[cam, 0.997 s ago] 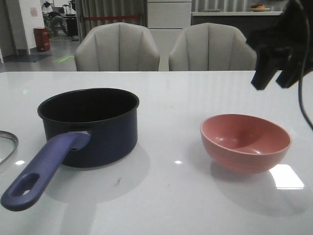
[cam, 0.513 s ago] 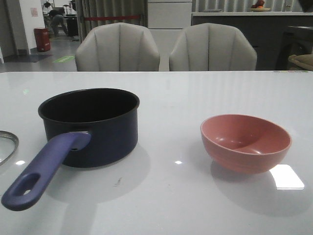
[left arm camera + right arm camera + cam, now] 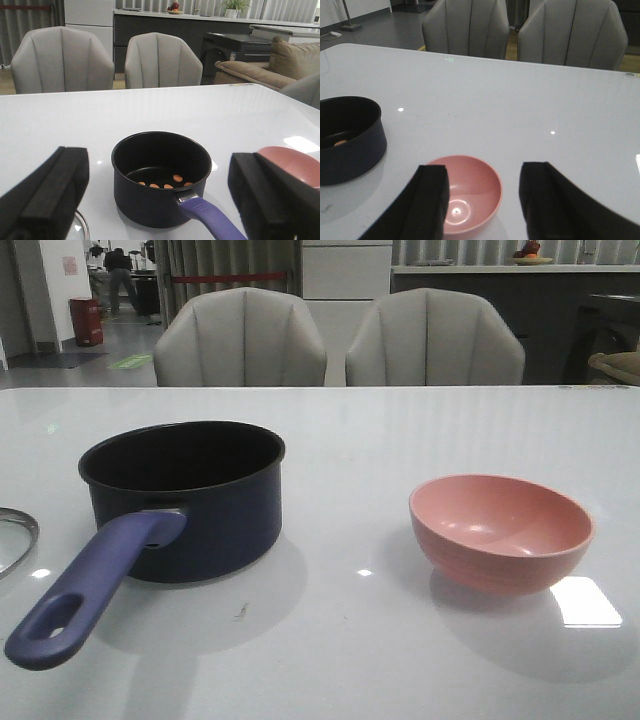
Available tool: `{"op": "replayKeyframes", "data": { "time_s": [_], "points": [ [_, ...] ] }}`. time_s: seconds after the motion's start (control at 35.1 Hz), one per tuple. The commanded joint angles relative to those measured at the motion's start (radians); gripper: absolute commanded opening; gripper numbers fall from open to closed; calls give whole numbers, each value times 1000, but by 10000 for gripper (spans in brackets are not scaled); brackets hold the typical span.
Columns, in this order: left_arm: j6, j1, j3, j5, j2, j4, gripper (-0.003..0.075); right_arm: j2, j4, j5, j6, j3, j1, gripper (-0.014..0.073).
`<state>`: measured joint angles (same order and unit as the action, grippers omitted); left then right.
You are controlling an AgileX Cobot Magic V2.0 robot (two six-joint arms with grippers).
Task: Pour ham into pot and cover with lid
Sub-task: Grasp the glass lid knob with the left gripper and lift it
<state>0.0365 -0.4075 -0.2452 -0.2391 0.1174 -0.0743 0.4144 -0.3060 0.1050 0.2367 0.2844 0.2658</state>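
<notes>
Already the ham lies in the pot; the lid sits beside the pot, nearer the left gripper. Both grippers' jaws are spread, empty.

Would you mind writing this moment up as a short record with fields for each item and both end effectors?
pot: navy pot upright on the table, uncovered
ham: orange pieces on the pot floor
bowl: pink bowl upright, empty, right of the pot
lid: glass lid flat on the table, left of the pot, only its edge visible
left end effector: open, holding nothing
right end effector: open, holding nothing
</notes>
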Motion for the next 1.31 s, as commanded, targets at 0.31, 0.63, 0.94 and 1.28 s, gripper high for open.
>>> {"op": "replayKeyframes", "data": {
  "time_s": [0.31,0.63,0.94,1.28],
  "points": [
    [1,-8,-27,72,13,-1,603,-106,-8,-155,2,-119,30,358],
    [20,4,-67,46,37,-3,604,-106,-8,-154,1,-119,30,157],
    [70,230,-328,-110,423,-1,607,-106,-8,-154,1,-119,30,157],
    [70,390,-570,-234,940,-6,607,-106,-8,-154,1,-119,30,157]
  ]
}}
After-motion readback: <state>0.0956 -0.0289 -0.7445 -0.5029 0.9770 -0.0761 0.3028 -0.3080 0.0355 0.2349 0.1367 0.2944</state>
